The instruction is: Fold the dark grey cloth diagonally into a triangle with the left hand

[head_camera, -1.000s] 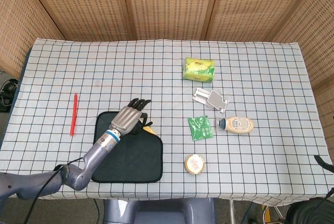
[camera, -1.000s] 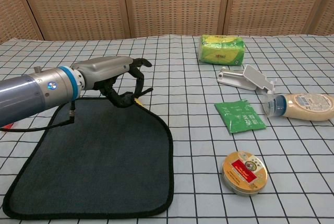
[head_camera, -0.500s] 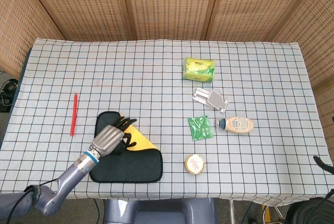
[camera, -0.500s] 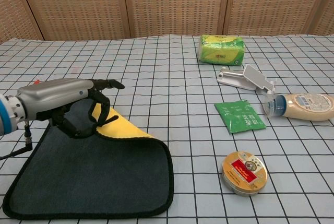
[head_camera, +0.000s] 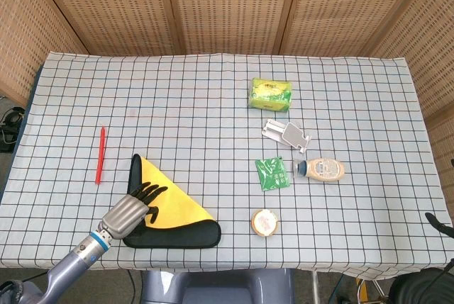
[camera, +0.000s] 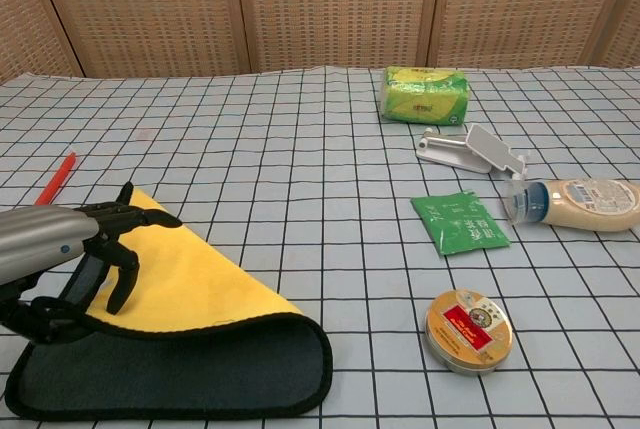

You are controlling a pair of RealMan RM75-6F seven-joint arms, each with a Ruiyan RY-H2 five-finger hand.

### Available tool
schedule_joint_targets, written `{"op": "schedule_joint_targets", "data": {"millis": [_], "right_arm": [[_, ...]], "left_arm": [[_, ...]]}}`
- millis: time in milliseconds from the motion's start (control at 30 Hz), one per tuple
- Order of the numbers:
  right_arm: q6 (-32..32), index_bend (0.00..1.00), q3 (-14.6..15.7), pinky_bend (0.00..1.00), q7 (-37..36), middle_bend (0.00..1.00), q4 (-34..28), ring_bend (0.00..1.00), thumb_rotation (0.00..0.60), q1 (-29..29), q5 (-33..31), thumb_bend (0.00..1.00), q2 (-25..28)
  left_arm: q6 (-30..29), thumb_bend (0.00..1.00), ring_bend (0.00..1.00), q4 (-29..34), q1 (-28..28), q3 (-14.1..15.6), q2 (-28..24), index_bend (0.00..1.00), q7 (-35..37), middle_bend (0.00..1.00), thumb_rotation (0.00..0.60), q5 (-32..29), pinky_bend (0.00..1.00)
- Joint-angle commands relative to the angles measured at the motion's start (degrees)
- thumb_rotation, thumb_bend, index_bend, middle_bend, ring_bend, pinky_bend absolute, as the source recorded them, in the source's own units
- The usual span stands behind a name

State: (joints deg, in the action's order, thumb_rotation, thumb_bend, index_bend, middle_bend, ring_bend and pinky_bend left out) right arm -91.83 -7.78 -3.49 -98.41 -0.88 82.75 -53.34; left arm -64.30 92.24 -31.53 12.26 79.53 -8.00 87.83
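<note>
The dark grey cloth (head_camera: 177,235) lies at the table's front left, with one corner folded over so its yellow underside (head_camera: 174,201) faces up as a triangle. My left hand (head_camera: 131,208) is at the cloth's near-left part and pinches the folded corner between thumb and curled fingers. The chest view shows the same left hand (camera: 75,264) low over the yellow flap (camera: 190,274), with the dark grey layer (camera: 170,384) beneath. Only a thin dark sliver (head_camera: 438,222) shows at the right edge of the head view, possibly my right hand.
A red pen (head_camera: 101,154) lies left of the cloth. To the right are a green sachet (head_camera: 272,173), a round tin (head_camera: 264,222), a bottle on its side (head_camera: 323,169), a white holder (head_camera: 286,134) and a green tissue pack (head_camera: 271,94).
My left hand has drawn the cloth's far-right corner toward the near left, turning the yellow underside up into a growing triangle. The other objects have not moved.
</note>
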Motion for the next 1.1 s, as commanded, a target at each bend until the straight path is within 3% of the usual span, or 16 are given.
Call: {"op": "schedule_joint_targets", "data": {"millis": [33, 433, 1100], "right_arm": [[-0.15, 0.05, 0.05, 0.0, -0.09, 0.0, -0.03, 0.0, 0.6, -0.09, 0.12, 0.0, 0.05], [-0.62, 0.05, 0.29, 0.0, -0.33, 0.0, -0.22, 0.0, 0.6, -0.34, 0.76, 0.0, 0.24], [-0.57, 0.05, 0.3, 0.0, 0.63, 0.0, -0.26, 0.0, 0.6, -0.23, 0.63, 0.0, -0.12]], "left_arm": [[-0.32, 0.46, 0.0, -0.21, 0.81, 0.73, -0.58, 0.61, -0.59, 0.0, 0.6, 1.07, 0.0], [-1.24, 0.46, 0.0, -3.24, 3.57, 3.21, -2.06, 0.61, -2.31, 0.0, 0.6, 5.03, 0.0], [-0.65, 0.46, 0.0, -7.95, 5.58, 4.13, -2.52, 0.61, 0.56, 0.0, 0.6, 9.84, 0.0]]}}
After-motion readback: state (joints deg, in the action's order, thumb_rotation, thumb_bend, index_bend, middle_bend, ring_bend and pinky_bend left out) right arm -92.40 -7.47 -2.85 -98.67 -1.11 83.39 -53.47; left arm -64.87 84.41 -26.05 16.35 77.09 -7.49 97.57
